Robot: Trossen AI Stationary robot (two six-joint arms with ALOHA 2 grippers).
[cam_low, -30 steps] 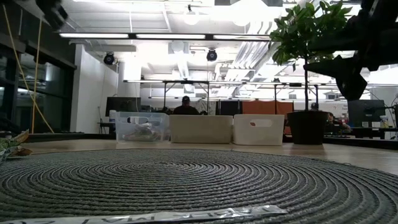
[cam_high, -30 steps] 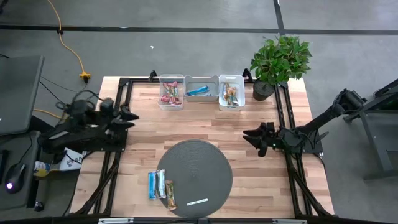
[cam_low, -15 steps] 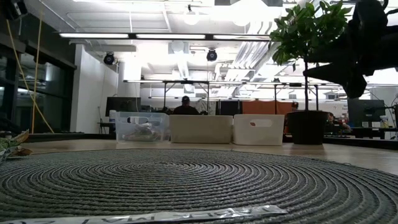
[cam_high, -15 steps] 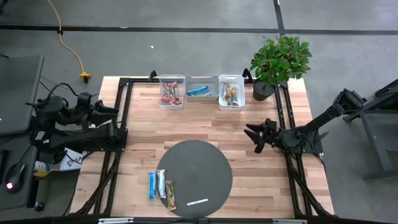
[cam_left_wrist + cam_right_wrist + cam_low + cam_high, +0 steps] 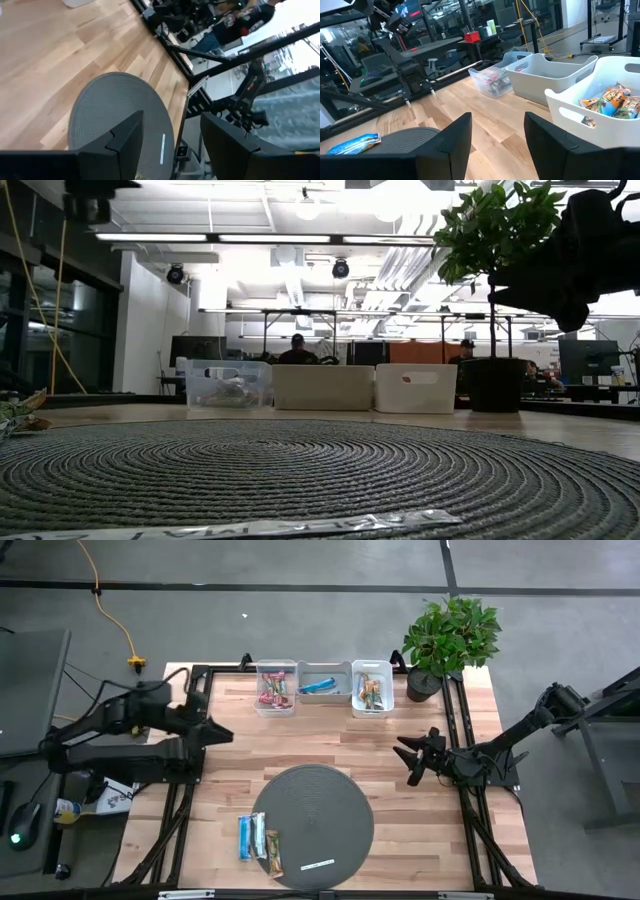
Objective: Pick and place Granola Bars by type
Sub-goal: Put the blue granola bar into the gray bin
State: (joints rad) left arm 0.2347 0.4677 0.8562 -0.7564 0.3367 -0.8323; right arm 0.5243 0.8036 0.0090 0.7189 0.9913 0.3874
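Note:
Three granola bars lie flat on the table at the near left, partly on a round grey mat (image 5: 313, 825): a blue one (image 5: 244, 837), one next to it (image 5: 258, 837) and a brown one (image 5: 273, 853). More bars lie in three bins at the far edge: red-pink ones (image 5: 274, 692), a blue one (image 5: 320, 687) and brown-orange ones (image 5: 372, 693). My left gripper (image 5: 218, 731) hangs open over the table's left side, high up, its fingers (image 5: 125, 145) empty. My right gripper (image 5: 405, 755) stands open and empty over the right side, pointing level at the bins (image 5: 600, 115).
A potted plant (image 5: 445, 635) stands at the far right corner. A thin white label strip (image 5: 317, 864) lies on the mat's near edge. Black frame rails (image 5: 190, 740) run along the table's left and right sides. Bare wood lies between mat and bins.
My left gripper drew back toward the table's left edge, then swung out again over the table, now rolled. My right gripper has stayed in place but rolled at the wrist. The bars have not moved.

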